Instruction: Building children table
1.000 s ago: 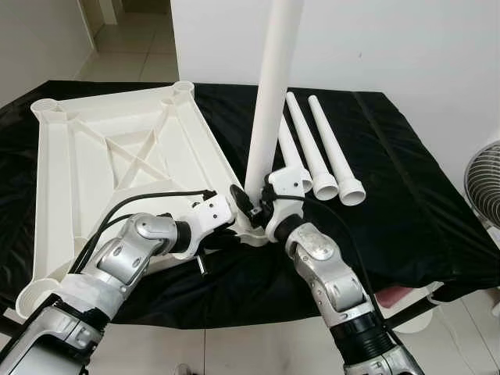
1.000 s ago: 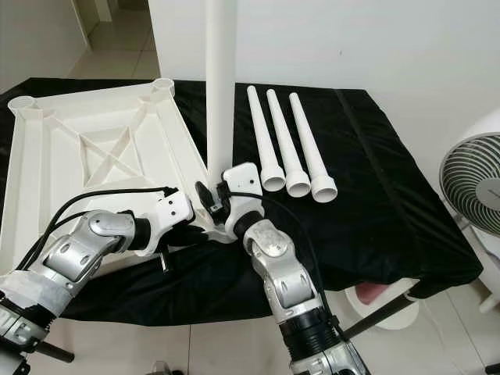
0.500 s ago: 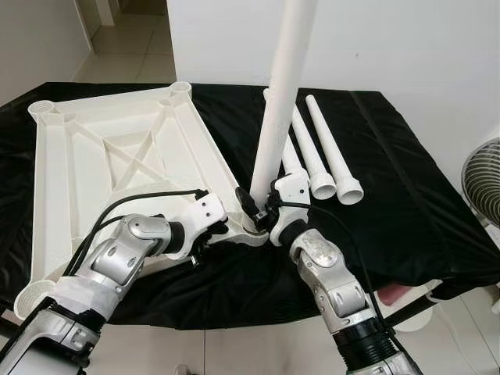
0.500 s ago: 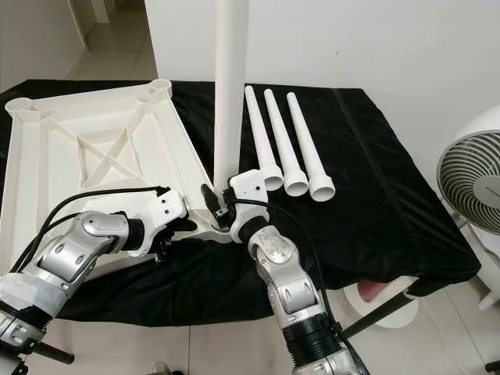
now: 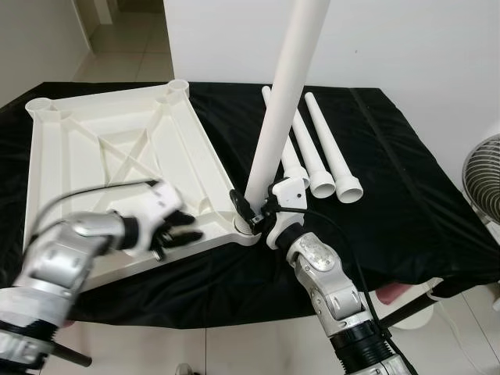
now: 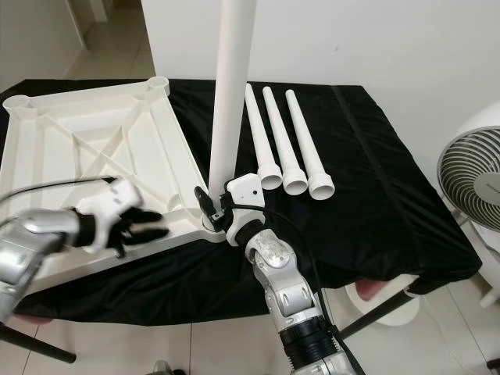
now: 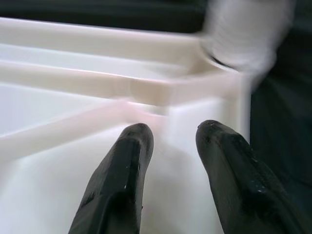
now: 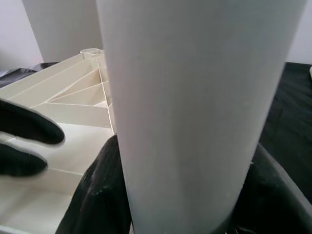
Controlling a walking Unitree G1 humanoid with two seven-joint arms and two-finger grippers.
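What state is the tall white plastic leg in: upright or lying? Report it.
Upright, leaning slightly. The tall white plastic leg stands with its base in the upturned white tabletop's corner socket, gripped by the right gripper.

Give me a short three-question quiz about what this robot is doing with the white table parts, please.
1. True or false: the right gripper is clamped on the standing table leg near its base.
2. How many spare legs lie on the black cloth? A) two B) three C) five
3. Fill in: the left gripper is over the upturned ______, with nothing between its fingers.

Key
1. True. In the right wrist view, its black fingers sit on either side of the leg, which stands at the tabletop's near corner socket.
2. B, three, lying side by side.
3. Tabletop. The left wrist view shows a gap between the fingers.
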